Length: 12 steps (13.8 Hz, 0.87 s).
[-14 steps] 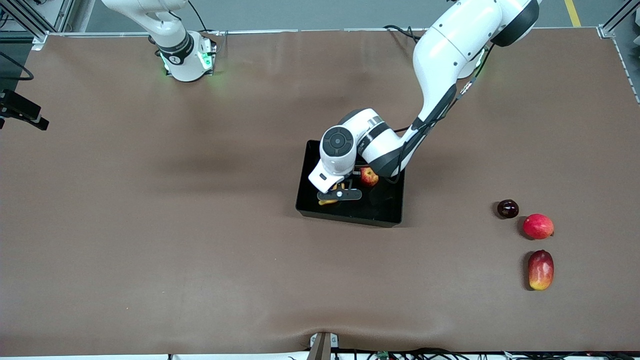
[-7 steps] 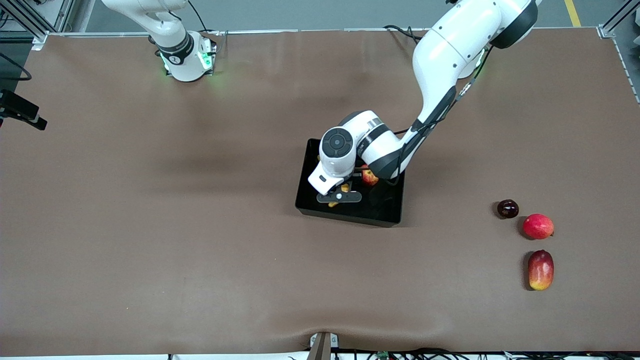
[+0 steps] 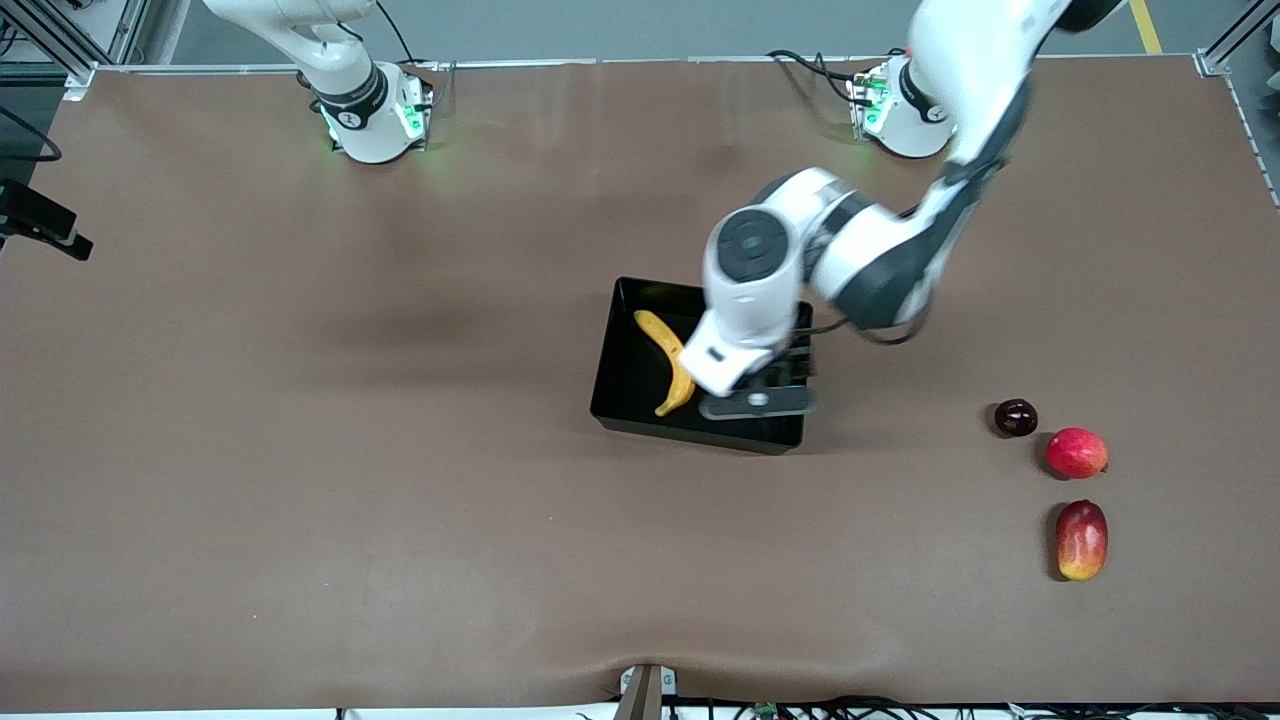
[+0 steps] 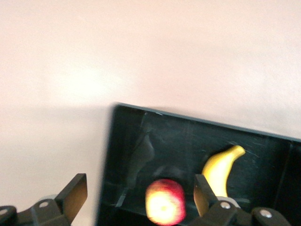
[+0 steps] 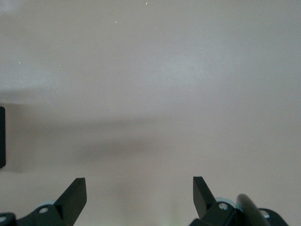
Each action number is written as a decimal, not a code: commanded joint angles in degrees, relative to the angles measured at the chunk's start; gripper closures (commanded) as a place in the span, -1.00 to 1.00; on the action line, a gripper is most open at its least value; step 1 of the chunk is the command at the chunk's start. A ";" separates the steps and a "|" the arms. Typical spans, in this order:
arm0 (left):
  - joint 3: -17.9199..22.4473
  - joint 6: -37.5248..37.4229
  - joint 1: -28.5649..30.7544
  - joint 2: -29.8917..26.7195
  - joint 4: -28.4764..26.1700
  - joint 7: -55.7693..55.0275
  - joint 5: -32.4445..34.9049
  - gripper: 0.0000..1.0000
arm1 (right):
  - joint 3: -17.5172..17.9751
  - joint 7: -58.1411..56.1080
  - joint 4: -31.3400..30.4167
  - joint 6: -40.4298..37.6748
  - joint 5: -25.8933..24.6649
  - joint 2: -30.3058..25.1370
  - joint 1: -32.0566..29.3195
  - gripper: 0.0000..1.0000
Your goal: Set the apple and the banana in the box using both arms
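Looking down from the front view, we see the banana [image 3: 668, 361] lying in the box [image 3: 625, 395], at the end toward the right arm, while the left arm's wrist hides the apple. The left wrist view shows what that view cannot: the apple [image 4: 164, 202], round and red with a blurred yellowish centre, sits on the box floor [image 4: 141, 150] just beside the banana [image 4: 221, 170], curved, yellow, tip up against the black wall. The left gripper [image 4: 137, 194] hangs over the box, jaws spread wide and holding nothing. The right gripper [image 5: 139, 193] waits over bare brown table [image 5: 155, 70], jaws likewise spread; the front view shows only that arm's base, lower arm and part of its gripper.
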 commanded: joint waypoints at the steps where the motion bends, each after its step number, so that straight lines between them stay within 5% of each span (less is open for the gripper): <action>1: -0.51 -1.89 6.03 -6.82 -2.00 4.72 -3.64 -1.00 | 0.66 0.60 -0.51 -0.19 -0.78 -0.72 -0.82 -1.00; 5: -0.51 -2.24 15.17 -12.19 -1.91 14.65 -10.50 -1.00 | 0.66 0.60 -0.51 -0.19 -0.78 -0.72 -0.82 -1.00; 12: 0.02 -4.61 20.46 -18.96 -1.65 25.37 -10.86 -1.00 | 0.66 0.60 -0.51 -0.19 -0.78 -0.72 -0.91 -1.00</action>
